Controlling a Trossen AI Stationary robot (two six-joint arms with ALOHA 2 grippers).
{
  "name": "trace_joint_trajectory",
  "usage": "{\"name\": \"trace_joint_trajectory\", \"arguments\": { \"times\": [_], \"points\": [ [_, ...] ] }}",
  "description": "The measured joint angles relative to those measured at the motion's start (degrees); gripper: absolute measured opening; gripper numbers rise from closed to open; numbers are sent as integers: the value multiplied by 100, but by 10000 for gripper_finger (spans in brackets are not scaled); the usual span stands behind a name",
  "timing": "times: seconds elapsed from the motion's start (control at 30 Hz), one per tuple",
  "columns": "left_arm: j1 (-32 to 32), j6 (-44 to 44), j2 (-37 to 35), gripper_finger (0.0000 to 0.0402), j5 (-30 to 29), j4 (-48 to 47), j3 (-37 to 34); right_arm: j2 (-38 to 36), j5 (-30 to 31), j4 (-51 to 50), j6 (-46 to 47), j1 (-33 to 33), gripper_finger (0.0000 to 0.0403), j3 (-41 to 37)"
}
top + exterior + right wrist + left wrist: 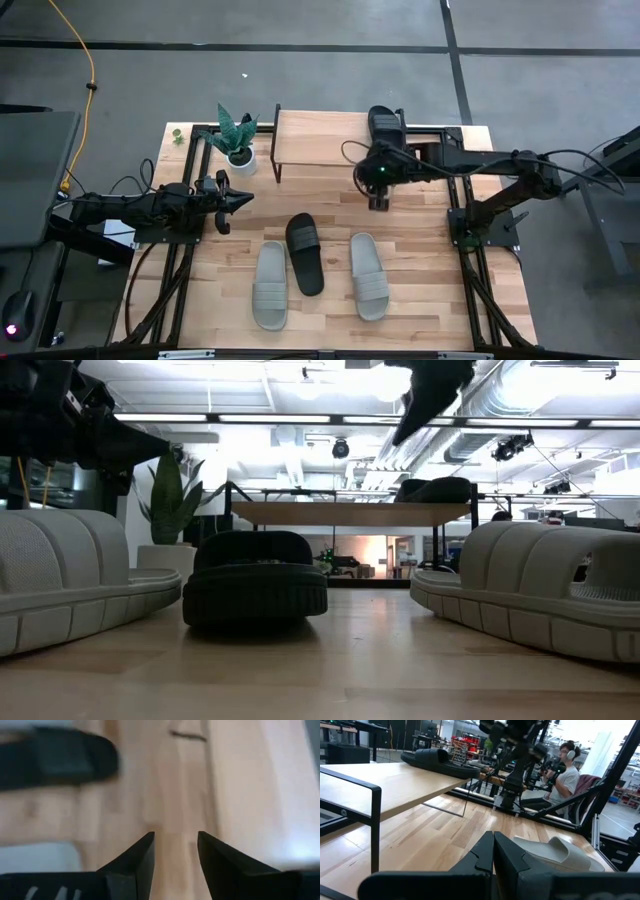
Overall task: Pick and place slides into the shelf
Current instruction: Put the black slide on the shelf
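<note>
Right end effector [379, 203]: fingers apart, empty, hanging over bare counter [420, 260] just in front of the shelf [320, 138]; arm reaches in from the right side.
Left end effector [243, 197]: fingers closed, empty, held level at the left, pointing toward the centre.
Slides, four: one black slide [386, 125] on the shelf's right end; one black slide [304, 252] on the counter between two grey slides [270, 285] [368, 275].
Shelf, one: at the counter's far edge.
Plant [237, 135], one: in a white pot, just left of the shelf.
</note>
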Motion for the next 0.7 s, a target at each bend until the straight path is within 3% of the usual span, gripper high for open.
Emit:
{"name": "trace_joint_trajectory", "arguments": {
  "times": [0.1,0.57,0.7],
  "points": [
    [0,0,0,1,0,4,0,0,-404,447,-35,107,140,0],
    [0,44,1,1,4,4,0,308,-443,1171,902,207,140,2],
    [0,2,1,1,4,3,0,665,-879,1543,822,193,140,2]
  ]
}}
